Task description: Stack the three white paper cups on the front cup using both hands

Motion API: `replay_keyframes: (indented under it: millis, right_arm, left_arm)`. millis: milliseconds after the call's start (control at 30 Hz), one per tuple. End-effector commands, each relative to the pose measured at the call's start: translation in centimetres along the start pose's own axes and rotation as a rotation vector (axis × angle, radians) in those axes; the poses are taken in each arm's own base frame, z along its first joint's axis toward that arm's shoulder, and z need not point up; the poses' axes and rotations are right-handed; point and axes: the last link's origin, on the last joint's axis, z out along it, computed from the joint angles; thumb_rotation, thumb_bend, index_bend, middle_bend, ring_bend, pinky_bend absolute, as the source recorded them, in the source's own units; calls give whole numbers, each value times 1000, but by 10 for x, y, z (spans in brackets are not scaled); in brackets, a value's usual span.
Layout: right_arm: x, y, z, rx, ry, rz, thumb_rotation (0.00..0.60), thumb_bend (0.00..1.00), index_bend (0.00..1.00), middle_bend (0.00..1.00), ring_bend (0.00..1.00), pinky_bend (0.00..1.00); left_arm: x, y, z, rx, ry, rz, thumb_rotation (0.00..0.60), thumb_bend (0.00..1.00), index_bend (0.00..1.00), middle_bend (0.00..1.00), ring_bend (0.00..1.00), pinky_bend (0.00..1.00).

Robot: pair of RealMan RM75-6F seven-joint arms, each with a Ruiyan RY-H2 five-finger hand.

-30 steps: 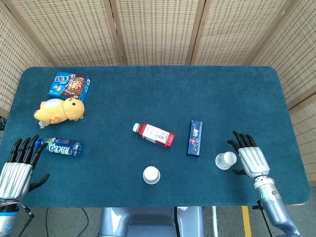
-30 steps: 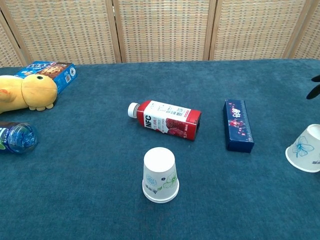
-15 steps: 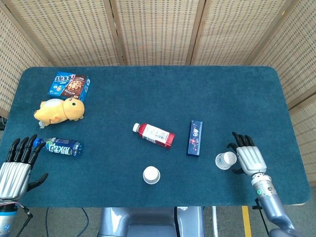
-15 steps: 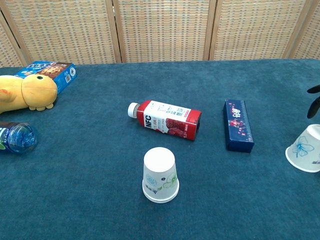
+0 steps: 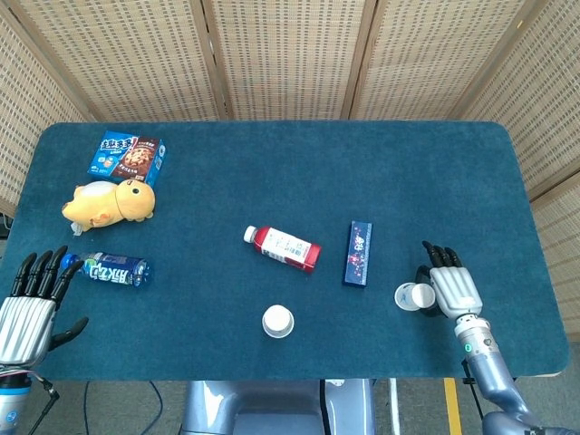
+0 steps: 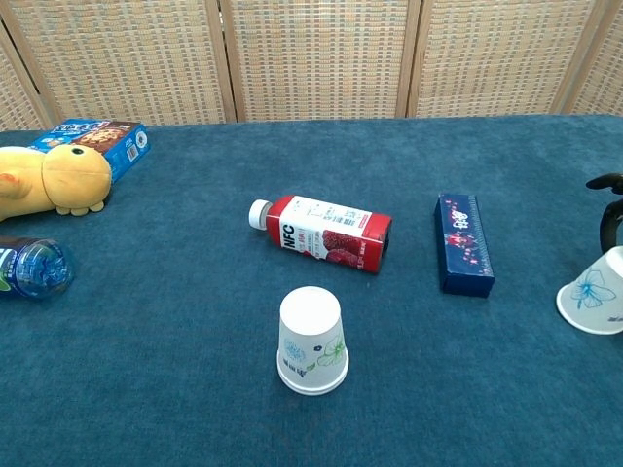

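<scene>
One white paper cup (image 5: 278,321) (image 6: 312,340) stands upside down near the table's front edge, in the middle. A second white paper cup (image 5: 412,296) (image 6: 596,302), printed with a blue flower, stands upside down at the front right. My right hand (image 5: 450,288) is pressed against its right side, with dark fingers (image 6: 606,209) curving over it; the cup still rests on the cloth. My left hand (image 5: 25,313) hovers at the front left corner with fingers spread and holds nothing. The chest view does not show it.
A red juice bottle (image 5: 283,247) (image 6: 321,232) lies behind the front cup. A dark blue box (image 5: 359,253) (image 6: 464,243) lies between the bottle and the right cup. A water bottle (image 5: 113,269), a yellow plush duck (image 5: 109,201) and a snack box (image 5: 127,156) are at the left.
My right hand came down and closed in on the right cup, which shifted slightly. Its fingers curled more. The left hand barely moved.
</scene>
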Motion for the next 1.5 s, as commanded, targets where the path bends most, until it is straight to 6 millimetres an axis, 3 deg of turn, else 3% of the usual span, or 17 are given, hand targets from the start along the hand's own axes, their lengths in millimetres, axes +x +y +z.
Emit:
replay_keyframes:
  millis: [33, 267, 400, 567, 933, 1067, 1233, 1500]
  right_arm:
    - [4, -2, -2, 10, 11, 1, 600, 204, 548, 85, 0, 84]
    - [25, -15, -9, 57, 76, 9, 600, 205, 568, 96, 0, 84]
    - [46, -38, -17, 139, 132, 34, 600, 206, 569, 96, 0, 85]
    - [53, -57, -16, 190, 140, 57, 600, 206, 569, 96, 0, 85]
    - [50, -119, 3, 304, 125, 128, 600, 208, 570, 97, 11, 90]
    - [55, -153, 6, 375, 107, 152, 600, 207, 573, 99, 14, 91]
    - [56, -169, 8, 400, 86, 161, 600, 207, 577, 103, 16, 91]
    - [52, -176, 3, 413, 53, 172, 600, 207, 583, 108, 16, 91]
  left_arm:
    - [0, -1, 0, 1, 1, -1, 600, 196, 136, 0, 0, 0]
    - [1, -1, 0, 3, 4, -4, 600, 195, 136, 0, 0, 0]
    - [1, 0, -1, -2, 6, -4, 600, 195, 136, 0, 0, 0]
    - [0, 1, -2, -9, 3, -2, 600, 196, 136, 0, 0, 0]
    - [2, -1, -2, -9, 5, -11, 600, 195, 136, 0, 0, 0]
    - [0, -4, 0, -2, -1, -11, 600, 196, 136, 0, 0, 0]
    - [0, -3, -1, -9, -2, -15, 600, 195, 136, 0, 0, 0]
    - [-2, -3, 0, -13, -8, -12, 600, 196, 136, 0, 0, 0]
